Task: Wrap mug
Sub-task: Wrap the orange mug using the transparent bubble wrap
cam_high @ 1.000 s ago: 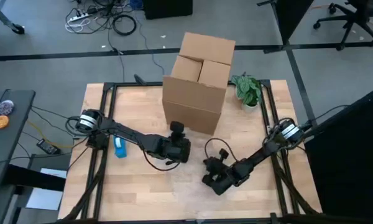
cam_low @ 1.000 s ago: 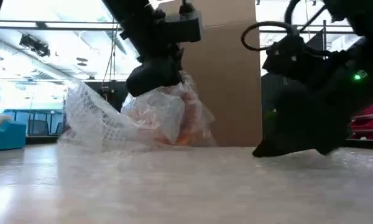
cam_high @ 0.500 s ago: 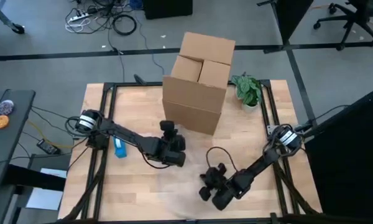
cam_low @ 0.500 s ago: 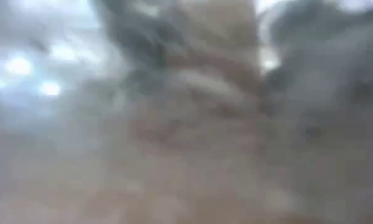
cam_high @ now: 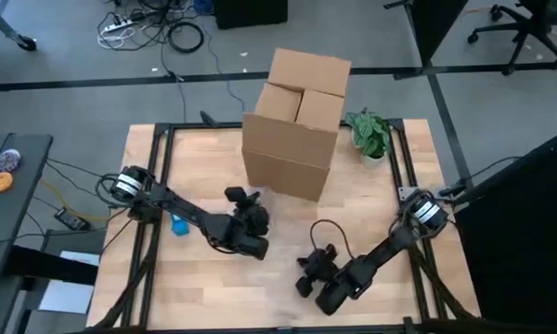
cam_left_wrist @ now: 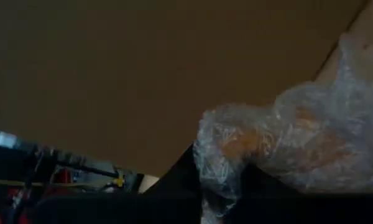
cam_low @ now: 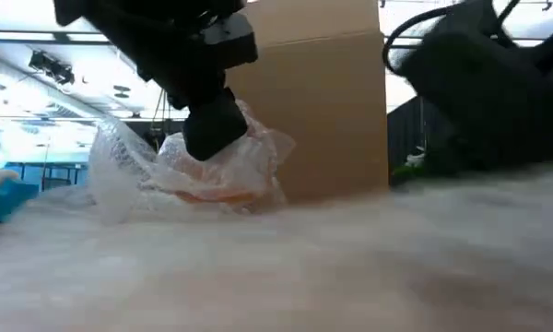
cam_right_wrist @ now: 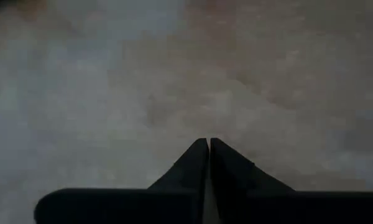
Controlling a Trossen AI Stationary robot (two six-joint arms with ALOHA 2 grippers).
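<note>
Mug [cam_low: 223, 175] orange, swathed in bubble wrap [cam_low: 129, 166]; left hand [cam_low: 207, 138] grips wrap; right hand [cam_right_wrist: 209, 149] pinched closed.

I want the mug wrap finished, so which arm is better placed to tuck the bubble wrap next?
Left, probably. The left claw sits on the bubble-wrapped mug by the cardboard box. The right claw is shut, nearer the table's front edge.

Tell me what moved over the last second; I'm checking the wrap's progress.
The left gripper slid leftward with the bubble-wrapped mug. The right gripper, closed on nothing, barely moved near the table's front. Cardboard box and plant stayed put.
</note>
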